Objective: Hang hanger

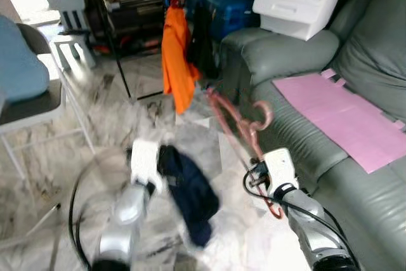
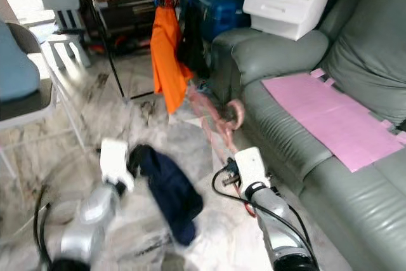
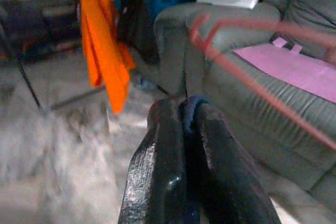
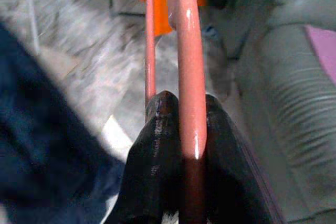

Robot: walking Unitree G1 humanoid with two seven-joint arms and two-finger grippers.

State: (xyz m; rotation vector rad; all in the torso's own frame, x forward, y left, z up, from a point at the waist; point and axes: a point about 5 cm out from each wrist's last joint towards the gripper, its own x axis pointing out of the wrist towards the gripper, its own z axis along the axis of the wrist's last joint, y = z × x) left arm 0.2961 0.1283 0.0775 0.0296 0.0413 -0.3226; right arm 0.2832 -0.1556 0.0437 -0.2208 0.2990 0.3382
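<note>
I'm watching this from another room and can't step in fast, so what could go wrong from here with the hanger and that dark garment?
1. The right gripper pinches only one thin bar of the pink hanger, so the hanger could twist or slip.
2. The left gripper holds just an edge of the navy garment; the hanging bulk may pull free and drop to the marble floor.
3. The views are blurred by motion, so the hanger's hook might snag the orange garment or brush the sofa.
</note>
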